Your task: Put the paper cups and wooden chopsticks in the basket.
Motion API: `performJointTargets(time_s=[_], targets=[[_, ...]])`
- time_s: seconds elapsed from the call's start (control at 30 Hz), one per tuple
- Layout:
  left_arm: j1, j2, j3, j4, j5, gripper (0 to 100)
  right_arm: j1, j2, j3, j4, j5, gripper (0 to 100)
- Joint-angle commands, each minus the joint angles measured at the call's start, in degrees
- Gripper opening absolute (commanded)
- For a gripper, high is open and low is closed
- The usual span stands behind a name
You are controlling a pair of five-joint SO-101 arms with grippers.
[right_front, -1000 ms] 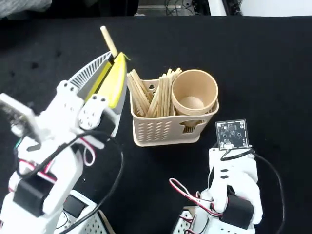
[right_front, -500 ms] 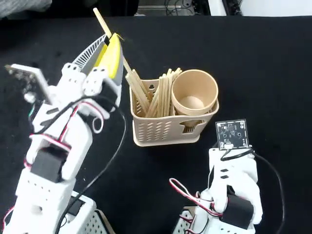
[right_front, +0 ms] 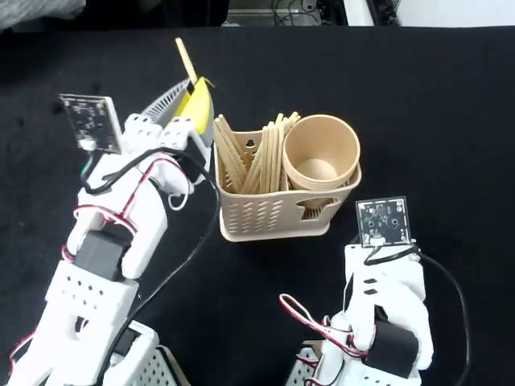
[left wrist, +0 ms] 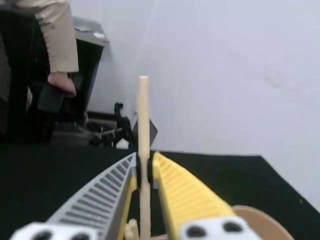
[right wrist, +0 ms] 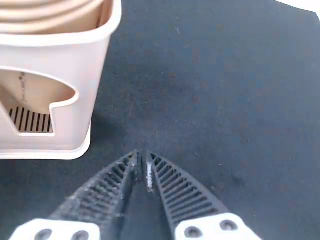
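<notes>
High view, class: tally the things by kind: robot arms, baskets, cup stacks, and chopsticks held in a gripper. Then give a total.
Robot arms: 2 (left arm, right arm)
Basket: 1
Cup stack: 1
Held chopstick: 1
Total: 5

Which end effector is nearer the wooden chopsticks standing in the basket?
Left. The left end effector is beside the standing wooden chopsticks; the right end effector is past the beige plastic basket's opposite end.
</notes>
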Motion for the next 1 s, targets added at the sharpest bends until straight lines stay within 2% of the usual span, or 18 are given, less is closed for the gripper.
performJointTargets(time_s=[0.0,0.13,0.27,0.43,0.6,0.8,0.97], targets=[[2.33,-0.35,1.36,-0.79,-0.70,14,0.44,-3.82,0.04,-1.23,0.00,2.2],[2.77,-0.35,1.71,-0.35,-1.05,15,0.44,-3.82,0.40,-1.23,0.00,2.2],[2.42,-0.35,-1.19,5.45,-1.14,15,0.44,-3.82,0.66,-1.67,0.00,2.3],[2.15,0.18,-10.15,19.78,-4.84,15,0.44,-3.82,1.71,-2.37,0.09,2.3],[2.15,0.35,-17.19,33.14,-4.75,15,0.44,-3.82,1.98,-2.46,0.18,2.5],[2.15,5.89,-12.18,32.09,-4.75,15,0.44,-3.82,1.98,-2.46,0.00,2.5],[2.15,16.26,-14.64,32.18,-4.66,14,0.44,-3.82,1.98,-2.46,0.00,2.5]])
